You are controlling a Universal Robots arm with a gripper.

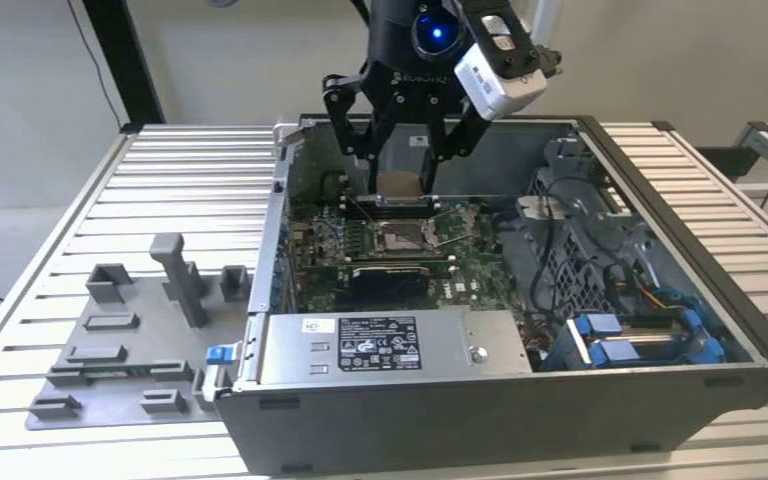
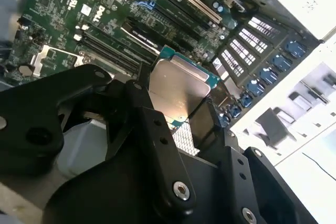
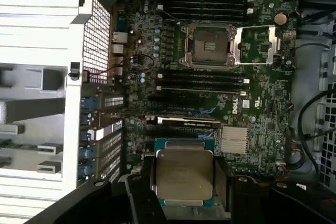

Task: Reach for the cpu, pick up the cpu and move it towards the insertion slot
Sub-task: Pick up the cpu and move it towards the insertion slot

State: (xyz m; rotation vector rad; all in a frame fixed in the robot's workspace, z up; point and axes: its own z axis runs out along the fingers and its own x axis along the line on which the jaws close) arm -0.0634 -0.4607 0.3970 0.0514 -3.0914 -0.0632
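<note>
Your black arm hangs upright over the open grey metal computer case (image 1: 518, 400), its black gripper (image 1: 399, 185) clenched on the square silvery-grey cpu with the teal rim (image 3: 184, 176), which is held clear above the green circuit board (image 3: 257, 108). The square silver-framed insertion slot with the dark centre (image 3: 210, 46) lies apart from the cpu, across the board. The case rests on a ribbed pale metal table (image 1: 157, 200); grey plastic fixture blocks (image 1: 137, 330) stand beside the case.
</note>
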